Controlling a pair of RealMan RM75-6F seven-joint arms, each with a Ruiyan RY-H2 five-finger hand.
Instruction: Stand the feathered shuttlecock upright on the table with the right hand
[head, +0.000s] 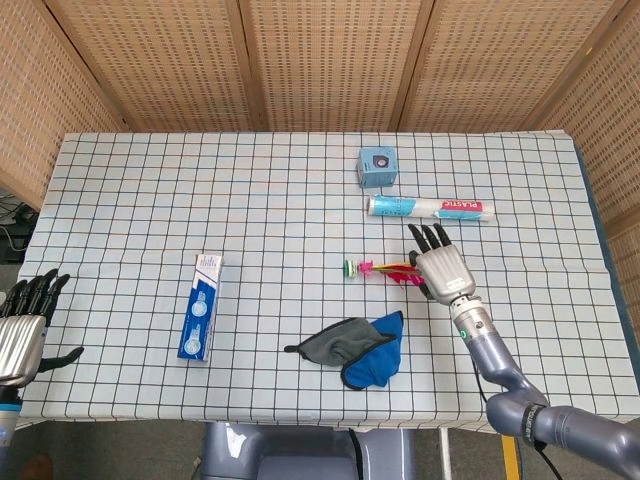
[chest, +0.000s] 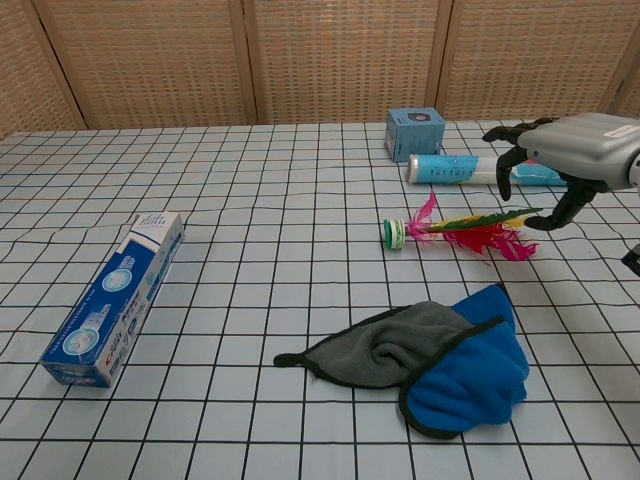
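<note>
Woven cane panels back a table covered in a white cloth with a dark grid. On its left part lies a long blue and white toothpaste box, flat and pointing away from the robot. Near the front edge sits a crumpled grey and blue cloth. Toward the far right lies a clear plastic tube with a blue end and red lettering, and just behind it stands a small blue box. The right hand hovers above the feather end of the shuttlecock, fingers spread and curved downward, holding nothing. The left hand sits at the table's near left corner, fingers apart and empty. The feathered shuttlecock lies on its side between the tube and the cloth, its green and white base pointing left and its pink, red and green feathers fanning right, under the right hand.
</note>
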